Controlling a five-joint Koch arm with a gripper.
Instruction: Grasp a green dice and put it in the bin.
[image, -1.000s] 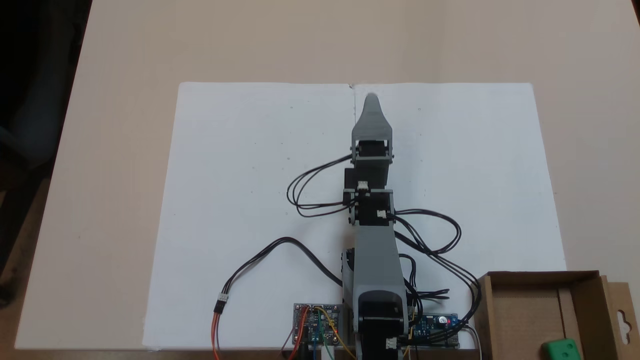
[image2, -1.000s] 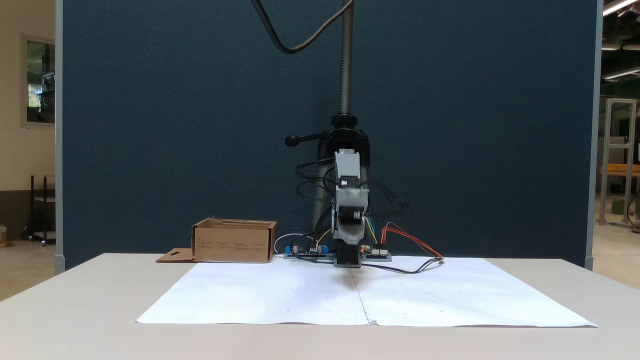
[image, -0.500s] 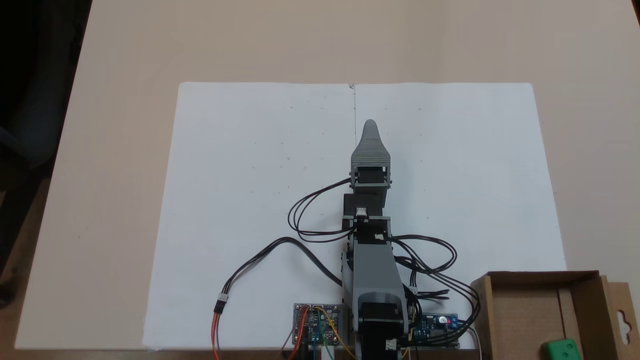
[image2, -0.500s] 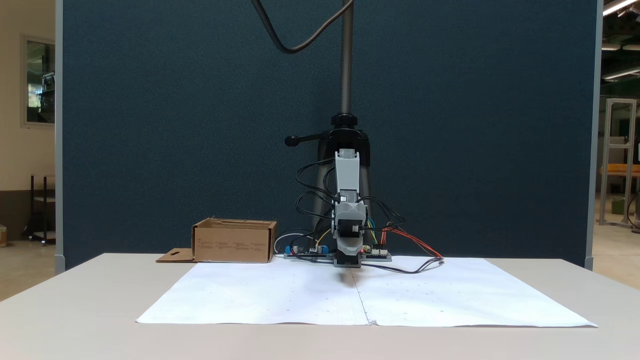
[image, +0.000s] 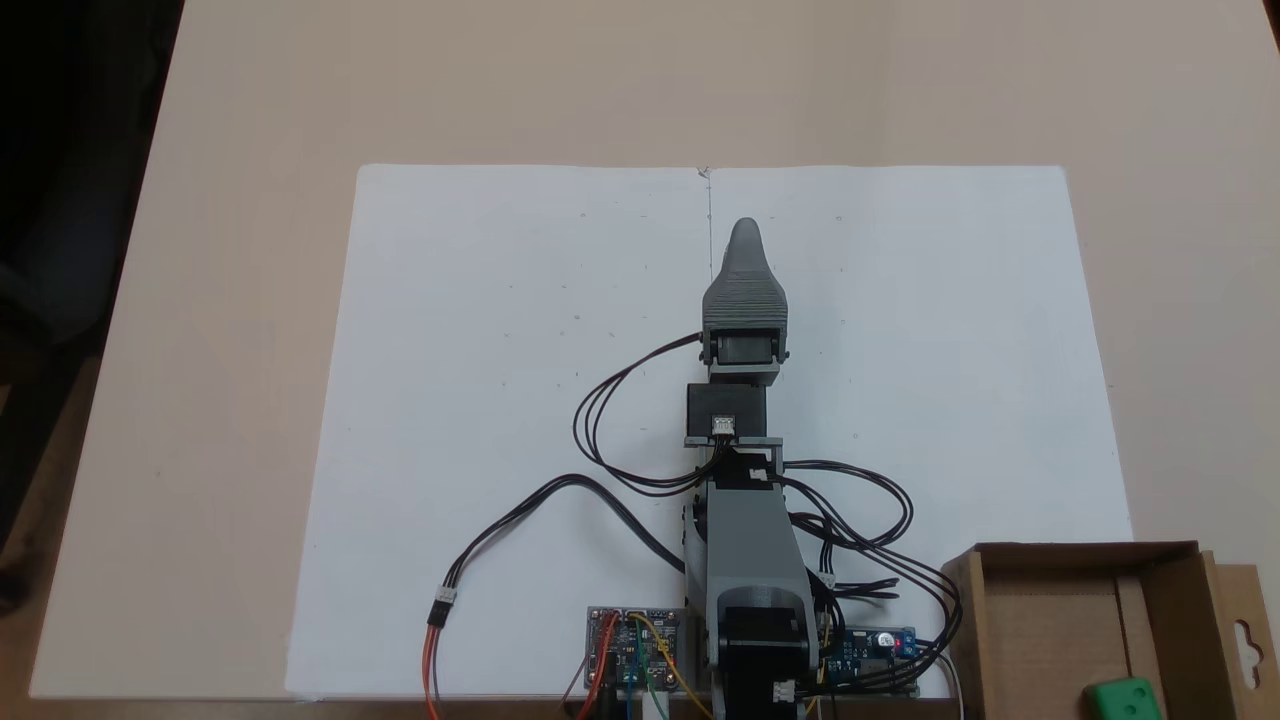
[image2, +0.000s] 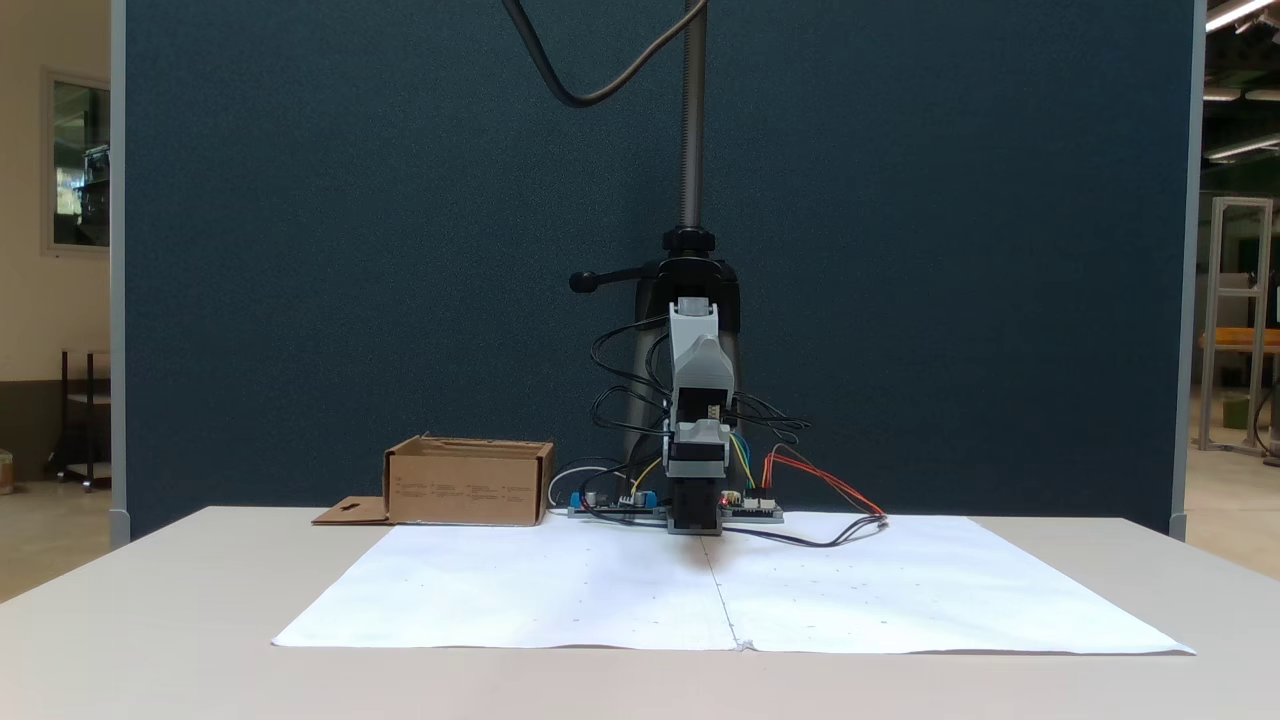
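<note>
Over the middle seam of the white paper (image: 520, 400), well clear of everything else: gripper (image: 745, 228), pointing away from the base, one grey tip showing from above with the other jaw stacked out of sight behind it. Cannot tell whether wide or narrow; seen from the front (image2: 700, 345), just a grey block folded in against the arm, jaws not separable either. Nothing visible between them, and nothing lying on the paper beneath.

Behind the gripper, arm drawn back and centred over its base, black cables (image: 620, 420) looping off to both sides. Probably a resting or return pose rather than a reach, judging by where the cube lies.

At the base, two small circuit boards (image: 635, 645) with coloured wires, sitting on the near edge of the paper.

Off to the right of the base in the view from above: cardboard bin (image: 1060, 600), open at the top, flap with a hang-hole folded outward. Inside it, against the lower edge of that picture: green dice (image: 1125, 698), resting on the bin floor, near the flap-side wall. From the front, bin (image2: 468, 485) seen side-on to the left of the arm, walls hiding the contents.

Judged from this layout, task looks finished: dice in the bin, gripper well apart from both.
</note>
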